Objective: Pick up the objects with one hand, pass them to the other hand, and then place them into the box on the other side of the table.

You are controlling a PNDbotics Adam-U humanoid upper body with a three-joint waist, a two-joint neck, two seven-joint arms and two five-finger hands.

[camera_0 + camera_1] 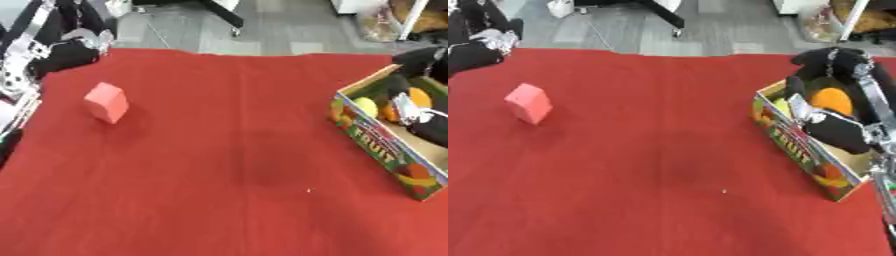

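A pink block (528,103) lies on the red cloth at the left, tilted on one edge, with nothing touching it. At the right edge stands an open cardboard box (794,145) with fruit printed on its side. My right hand (833,131) hovers well above this box, its black fingers empty; below them lies a round orange object (831,100). Beside it in the box lies a yellow thing (366,106). My left hand (91,40) hangs at the upper left, raised high above the table.
The red cloth (227,165) covers the whole table and is bare across its middle and front. Grey floor and a black stand leg (229,15) lie past the far edge. Silver arm parts (16,75) run along the left edge.
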